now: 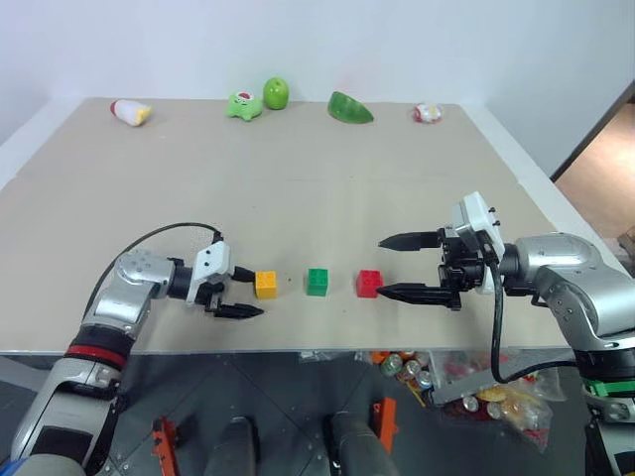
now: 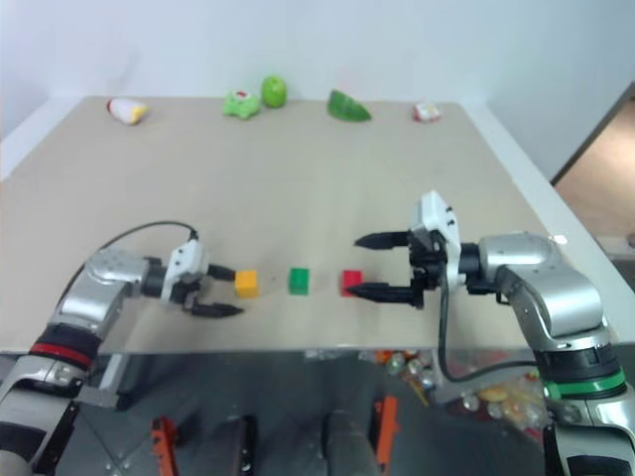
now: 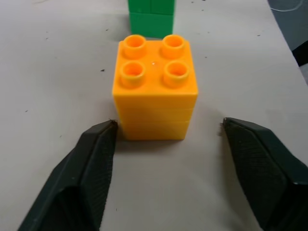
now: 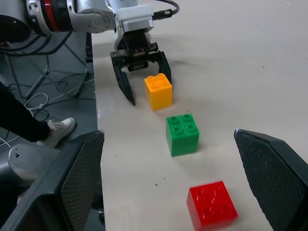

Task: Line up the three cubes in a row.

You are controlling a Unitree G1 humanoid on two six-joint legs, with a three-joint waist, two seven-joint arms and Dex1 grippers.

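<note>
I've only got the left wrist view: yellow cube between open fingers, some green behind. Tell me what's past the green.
Observer: A red cube stands past the green cube, and with the yellow cube they form one row.
Operator: Report the right gripper.
Observer: The right gripper is open beside the red cube, holding nothing.
Operator: Check the left gripper's grip.
Observer: The left gripper is open around the yellow cube, with a gap at one finger.
</note>
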